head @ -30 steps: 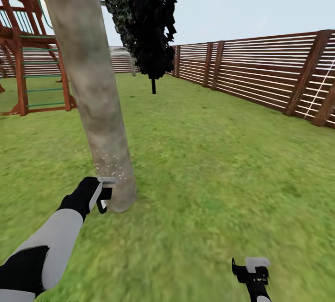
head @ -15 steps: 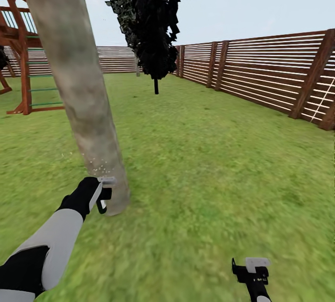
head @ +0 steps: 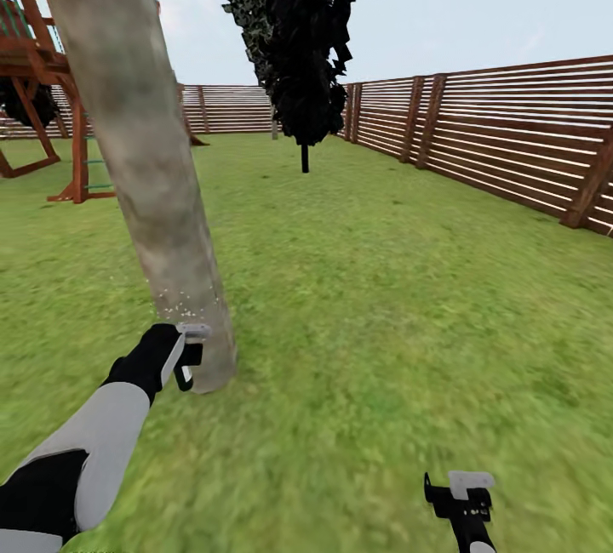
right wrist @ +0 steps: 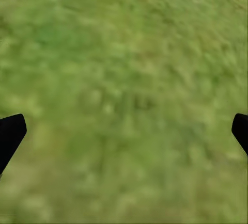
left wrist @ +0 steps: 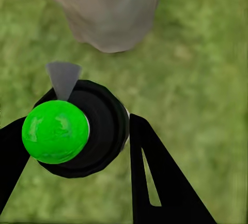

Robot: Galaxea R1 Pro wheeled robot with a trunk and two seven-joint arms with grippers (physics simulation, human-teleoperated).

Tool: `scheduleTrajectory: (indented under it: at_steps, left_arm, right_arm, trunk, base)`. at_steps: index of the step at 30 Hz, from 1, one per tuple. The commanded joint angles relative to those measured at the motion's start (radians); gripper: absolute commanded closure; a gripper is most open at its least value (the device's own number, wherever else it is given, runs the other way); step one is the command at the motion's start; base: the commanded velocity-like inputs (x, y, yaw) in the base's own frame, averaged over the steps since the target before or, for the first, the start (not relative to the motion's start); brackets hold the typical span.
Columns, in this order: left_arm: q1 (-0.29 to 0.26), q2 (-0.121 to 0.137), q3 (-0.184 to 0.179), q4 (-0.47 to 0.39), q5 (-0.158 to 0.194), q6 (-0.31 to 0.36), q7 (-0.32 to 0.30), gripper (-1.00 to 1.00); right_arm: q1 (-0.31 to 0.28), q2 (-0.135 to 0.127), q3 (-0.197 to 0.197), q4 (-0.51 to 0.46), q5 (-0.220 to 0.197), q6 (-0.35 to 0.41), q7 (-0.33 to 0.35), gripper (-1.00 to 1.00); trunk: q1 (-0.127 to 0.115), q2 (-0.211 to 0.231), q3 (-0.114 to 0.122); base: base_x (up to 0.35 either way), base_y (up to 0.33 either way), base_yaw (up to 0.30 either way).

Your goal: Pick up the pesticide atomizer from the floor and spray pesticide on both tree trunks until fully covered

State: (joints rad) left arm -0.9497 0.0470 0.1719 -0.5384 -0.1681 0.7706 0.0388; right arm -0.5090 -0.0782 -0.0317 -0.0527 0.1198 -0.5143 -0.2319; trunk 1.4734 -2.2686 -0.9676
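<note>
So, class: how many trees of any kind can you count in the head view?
2. A thick pale grey-tan bare trunk stands close, beside the left hand; a near-black narrow conifer stands farther back near the brown slatted wooden fence. Others may be hidden.

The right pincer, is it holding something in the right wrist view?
No, the right pincer stands open: its two black fingertips sit at opposite edges with nothing but blurry grass between them.

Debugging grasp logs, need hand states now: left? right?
Left hand: closed on the pesticide atomizer, nozzle facing the tree trunk.
Right hand: open, empty, above the grass.
</note>
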Motion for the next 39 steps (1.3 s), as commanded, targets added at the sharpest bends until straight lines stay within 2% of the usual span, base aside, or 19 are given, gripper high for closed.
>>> scheduleTrajectory:
  at_steps: [1,6,10,19,32,34,36,37,38,39]
  left_arm:
    - [-0.002,-0.001,0.004,-0.001,-0.007,0.004,-0.002,1.0]
    - [-0.005,-0.003,0.004,-0.032,-0.007,0.008,-0.002,1.0]
    - [0.0,-0.005,0.002,-0.04,-0.007,0.009,-0.002,1.0]
    - [0.001,-0.006,0.0,-0.04,-0.007,0.007,-0.002,1.0]
    - [0.003,-0.003,0.002,-0.032,-0.007,0.007,-0.002,1.0]
    - [0.005,0.006,0.006,-0.026,-0.007,0.006,0.002,1.0]
    - [0.03,0.038,0.011,-0.025,-0.006,0.005,0.023,1.0]
    - [0.052,0.064,0.012,-0.025,-0.002,0.002,0.031,1.0]
    - [0.068,0.075,0.013,-0.025,0.002,0.0,0.034,1.0]
    - [0.079,0.072,0.014,-0.023,0.007,-0.002,0.036,1.0]
  right_arm:
    - [0.0,0.0,-0.003,0.001,0.011,-0.001,-0.006,-1.0]
    - [0.0,0.0,-0.003,0.001,0.011,-0.001,-0.006,-1.0]
    - [0.0,0.0,-0.003,0.001,0.011,-0.001,-0.006,-1.0]
    - [0.0,0.0,-0.003,0.001,0.011,-0.001,-0.006,-1.0]
    - [0.0,0.0,-0.003,0.001,0.011,-0.001,-0.006,-1.0]
    - [0.0,0.0,-0.003,0.001,0.011,-0.001,-0.006,-1.0]
    - [0.0,0.0,-0.004,0.001,0.011,-0.001,-0.006,-1.0]
    - [0.0,0.0,-0.004,0.001,0.011,-0.001,-0.005,-1.0]
    - [0.0,0.0,-0.004,0.001,0.011,-0.001,-0.005,-1.0]
    - [0.0,0.0,-0.004,0.001,0.011,-0.001,-0.004,-1.0]
  trunk:
    - [0.0,0.0,-0.001]
    - [0.0,0.0,-0.001]
    - [0.0,0.0,-0.001]
    - [0.0,0.0,-0.001]
    - [0.0,0.0,-0.001]
    - [0.0,0.0,-0.001]
    - [0.0,0.0,-0.001]
    - [0.0,0.0,-0.001]
    - [0.0,0.0,-0.001]
    - [0.0,0.0,-0.001]
  base:
    - [0.194,-0.231,0.277]
    - [0.239,-0.187,0.264]
    - [0.183,-0.21,0.046]
    - [0.008,-0.272,0.014]
    - [0.009,-0.274,0.164]
    - [0.114,-0.275,0.02]
    - [0.133,-0.276,0.004]
    - [0.138,-0.275,0.001]
    - [0.146,-0.272,0.001]
    - [0.152,-0.269,0.0]
